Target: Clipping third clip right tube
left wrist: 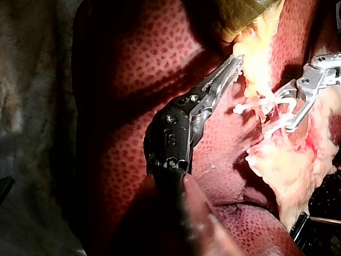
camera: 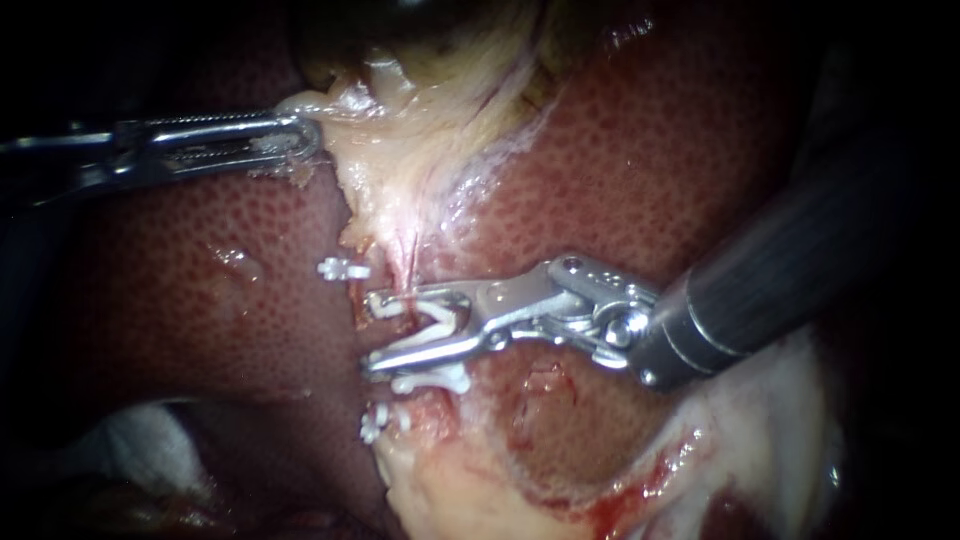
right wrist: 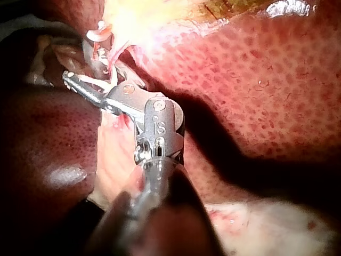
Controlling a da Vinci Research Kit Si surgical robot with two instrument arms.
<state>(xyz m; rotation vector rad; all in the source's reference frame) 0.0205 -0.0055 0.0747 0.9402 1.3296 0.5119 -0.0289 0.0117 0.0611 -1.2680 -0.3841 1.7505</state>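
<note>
Nearest me, my right instrument comes in from the right. Its claw is spread wide and carries a white clip, both halves touching it, set astride the tube. The tube runs down the cleft of the liver, with clips already seated below the claw. It looks thin, soft, wet and easily torn. I would take it squarely across a bare stretch, clear of the other clips, and close slowly. Farther off, my left instrument has its claw pressed together on pale tissue below the gallbladder.
</note>
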